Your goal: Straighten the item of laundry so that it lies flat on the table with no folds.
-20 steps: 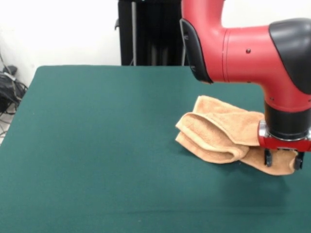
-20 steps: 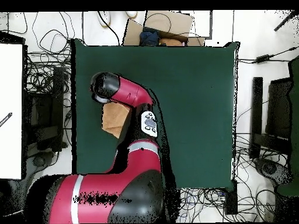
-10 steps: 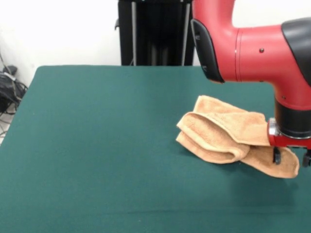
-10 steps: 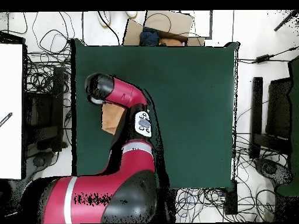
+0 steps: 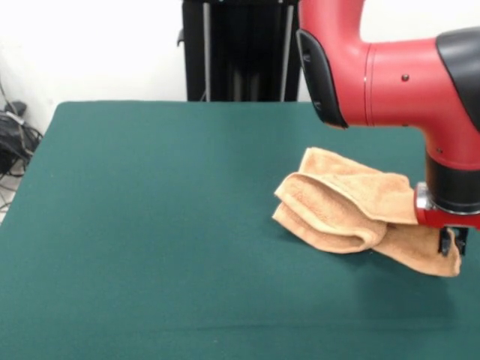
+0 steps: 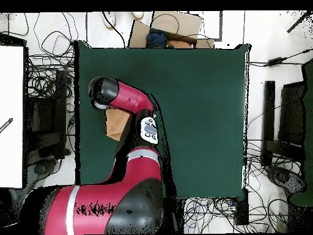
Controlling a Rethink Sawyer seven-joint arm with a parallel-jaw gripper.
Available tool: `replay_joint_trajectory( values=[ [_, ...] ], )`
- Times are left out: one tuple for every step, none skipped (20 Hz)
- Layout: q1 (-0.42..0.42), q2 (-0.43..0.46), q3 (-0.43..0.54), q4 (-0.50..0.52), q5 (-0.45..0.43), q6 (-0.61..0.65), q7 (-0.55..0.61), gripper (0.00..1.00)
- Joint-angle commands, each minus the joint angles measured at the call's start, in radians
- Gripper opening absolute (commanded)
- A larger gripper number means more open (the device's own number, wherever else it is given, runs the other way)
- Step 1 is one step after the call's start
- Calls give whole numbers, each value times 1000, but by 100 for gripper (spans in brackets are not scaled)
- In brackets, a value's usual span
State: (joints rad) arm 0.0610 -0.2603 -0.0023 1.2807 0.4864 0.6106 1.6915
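The orange-tan towel [image 5: 345, 210] lies bunched and folded over itself at the right of the green table [image 5: 150, 225]. My gripper [image 5: 453, 246] is down at the towel's right end, its fingers drawn close together and shut on that end at the table's surface. In the overhead view the towel [image 6: 116, 124] shows partly beside the red arm [image 6: 131, 101] near the table's left edge [image 6: 82, 122]. The gripper itself is hidden there under the wrist.
The robot's black pedestal [image 5: 240, 49] stands behind the table. Cables [image 5: 15, 139] lie off the left side. In the overhead view a cardboard box [image 6: 168, 30] sits beyond the far edge and a white panel [image 6: 12, 116] stands to the left.
The arm shifted right, then the fingers, spread wide half a second ago, closed together on the towel's right end. The towel has barely moved.
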Motion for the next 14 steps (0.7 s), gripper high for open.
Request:
replay_joint_trajectory(
  values=[
    [52, 20, -41, 87, 26, -126, 343, 0],
    [69, 29, -68, 77, 20, -135, 355, 0],
    [84, 38, -95, 66, 16, -140, 365, 0],
    [94, 43, -112, 60, 14, -145, 369, 0],
    [102, 48, -128, 54, 16, -140, 376, 0],
    [108, 52, -140, 49, 17, -137, 377, 0],
    [114, 56, -152, 44, 18, -133, 378, 0],
    [118, 59, -160, 42, 19, -140, 375, 0],
    [121, 63, -168, 39, 20, -146, 370, 0],
    [125, 66, -175, 37, 20, -153, 368, 0],
    [126, 67, -177, 36, 20, -157, 364, 0],
    [123, 68, -176, 36, 21, -160, 361, 0],
    [120, 68, -174, 36, 23, -163, 359, 0],
    [118, 65, -167, 43, 25, -173, 356, 0]
  ],
)
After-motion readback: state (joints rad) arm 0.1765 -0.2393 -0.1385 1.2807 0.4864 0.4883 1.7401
